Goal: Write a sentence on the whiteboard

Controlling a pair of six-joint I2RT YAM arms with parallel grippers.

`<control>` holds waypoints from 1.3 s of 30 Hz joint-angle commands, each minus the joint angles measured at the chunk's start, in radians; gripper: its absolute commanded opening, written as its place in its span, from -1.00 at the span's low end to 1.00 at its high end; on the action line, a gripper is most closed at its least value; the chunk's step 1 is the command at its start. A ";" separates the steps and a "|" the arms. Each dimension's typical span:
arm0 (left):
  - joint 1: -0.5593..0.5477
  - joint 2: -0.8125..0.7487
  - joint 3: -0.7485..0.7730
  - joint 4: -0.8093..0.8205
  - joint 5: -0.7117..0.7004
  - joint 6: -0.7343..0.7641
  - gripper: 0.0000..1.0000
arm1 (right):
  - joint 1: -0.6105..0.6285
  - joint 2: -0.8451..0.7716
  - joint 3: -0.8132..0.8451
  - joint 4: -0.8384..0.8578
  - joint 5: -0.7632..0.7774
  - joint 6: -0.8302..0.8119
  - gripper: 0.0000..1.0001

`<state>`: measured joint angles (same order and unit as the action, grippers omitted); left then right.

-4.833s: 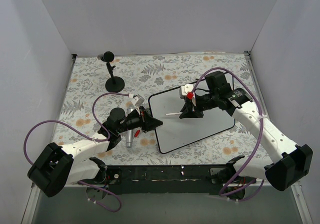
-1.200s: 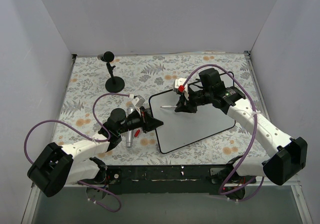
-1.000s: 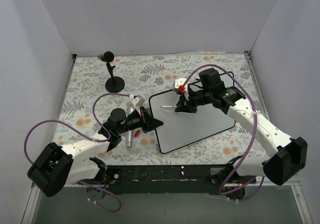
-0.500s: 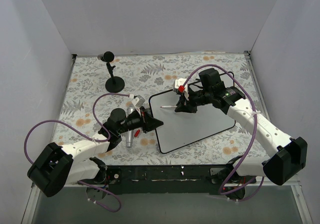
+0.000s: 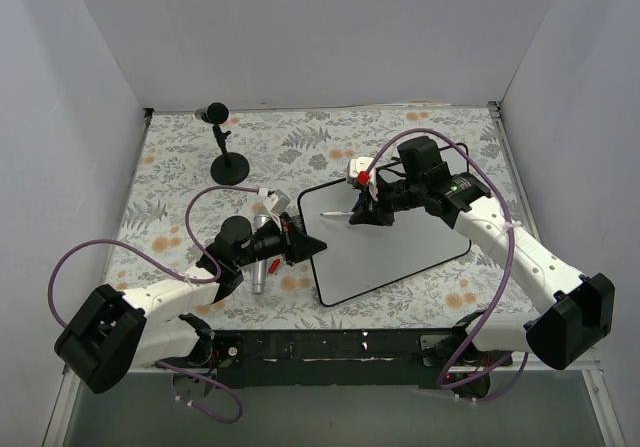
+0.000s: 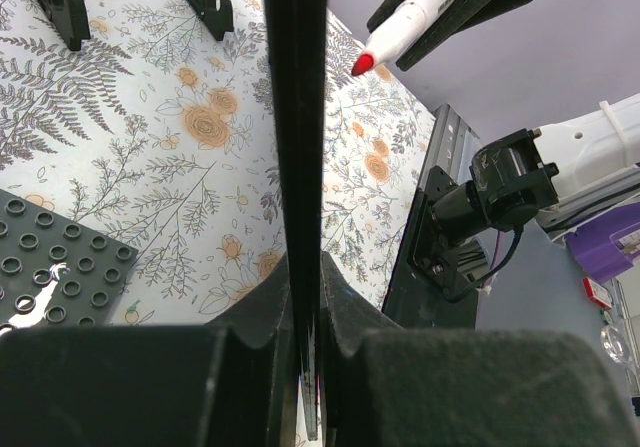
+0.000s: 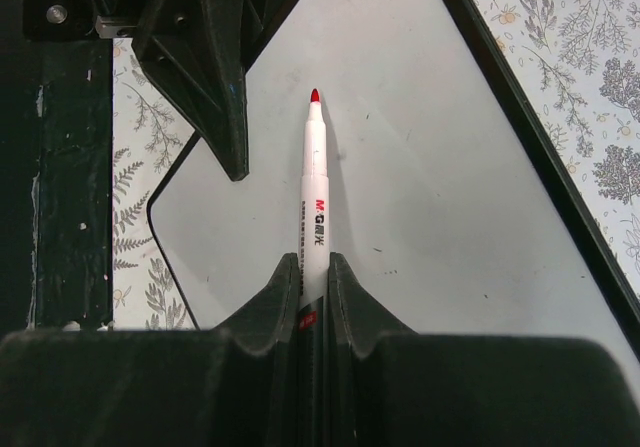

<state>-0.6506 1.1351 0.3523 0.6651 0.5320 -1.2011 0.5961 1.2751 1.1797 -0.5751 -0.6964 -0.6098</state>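
Note:
The whiteboard (image 5: 400,252) is held up above the floral table and its white face is blank; no red sentence shows on it. My left gripper (image 5: 318,246) is shut on the board's left edge, which shows as a black strip (image 6: 295,147) between its jaws (image 6: 308,277). My right gripper (image 5: 362,215) is shut on a white marker (image 7: 315,182) with an uncapped red tip. The marker also shows in the top view (image 5: 338,212), pointing at the board's far-left corner (image 7: 450,187). I cannot tell whether the tip touches the board.
A black ball-topped stand (image 5: 224,152) is at the back left. A silver cylinder (image 5: 259,267) and a small red cap (image 5: 273,265) lie by my left gripper. A dark perforated plate (image 6: 60,257) lies left of the board's edge.
Since 4.8 s ago my right gripper has moved the marker left and further away, toward the board's far-left corner. Over the last second nothing has visibly moved.

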 commanded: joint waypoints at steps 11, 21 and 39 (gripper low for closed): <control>-0.001 -0.038 0.005 0.005 -0.038 0.061 -1.00 | -0.005 -0.049 -0.025 -0.003 -0.041 -0.031 -0.97; -0.001 -0.038 0.005 0.010 -0.040 0.055 -1.00 | -0.027 -0.083 -0.055 0.009 -0.041 -0.012 -0.97; -0.003 -0.026 0.005 0.024 -0.046 0.051 -1.00 | -0.032 -0.076 -0.066 0.073 0.032 0.084 -0.97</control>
<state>-0.6518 1.1343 0.3523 0.6662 0.5308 -1.2018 0.5705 1.2179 1.1156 -0.5434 -0.6930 -0.5488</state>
